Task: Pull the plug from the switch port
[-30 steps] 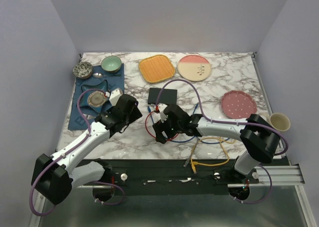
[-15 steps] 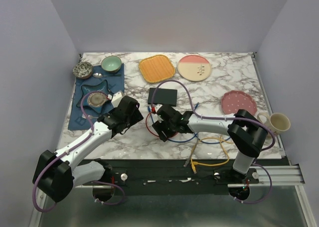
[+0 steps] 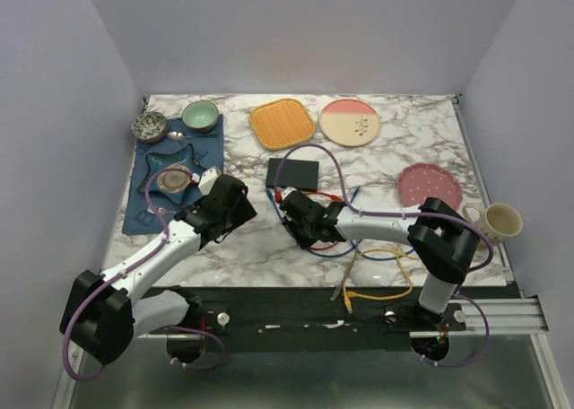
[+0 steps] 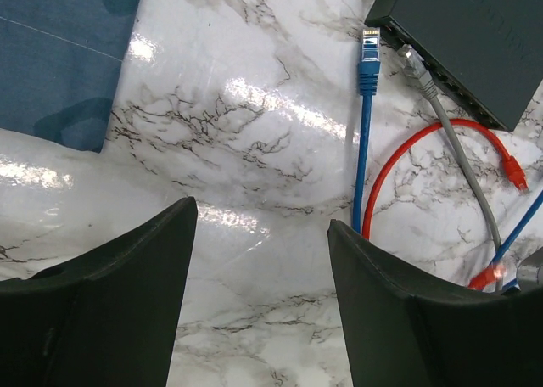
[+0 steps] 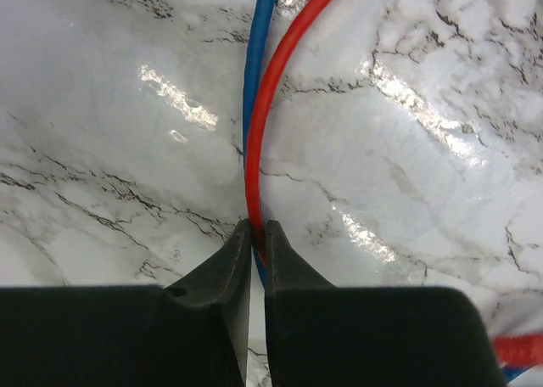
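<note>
– Standing by the table and looking from above, where is the flat dark grey-black rectangular switch box point(image 3: 293, 171)?

– It lies in the middle of the white marble-pattern table top point(image 3: 404, 153), near the orange square plate point(image 3: 282, 123) and on the side closer to the arms. The left gripper point(image 3: 242, 204) is near its front left corner. The right gripper point(image 3: 294, 212) is just before its front edge, among the cables.

– And from the left wrist?

– The left gripper point(image 4: 259, 217) holds its jaws wide apart over bare marble, with nothing between them. The switch box point(image 4: 475, 30) is at the top right. The plug point(image 4: 411, 60) of a thin grey cable point(image 4: 461, 154) lies loose beside the edge of the box. A blue cable point(image 4: 363, 149) ends loose just beside the corner of the box.

– And from the right wrist?

– The right gripper point(image 5: 254, 230) has its fingertips pressed together on a thin red cable point(image 5: 293, 56). The blue cable point(image 5: 259, 56) runs touching the red one. I cannot tell if it is pinched too.
</note>
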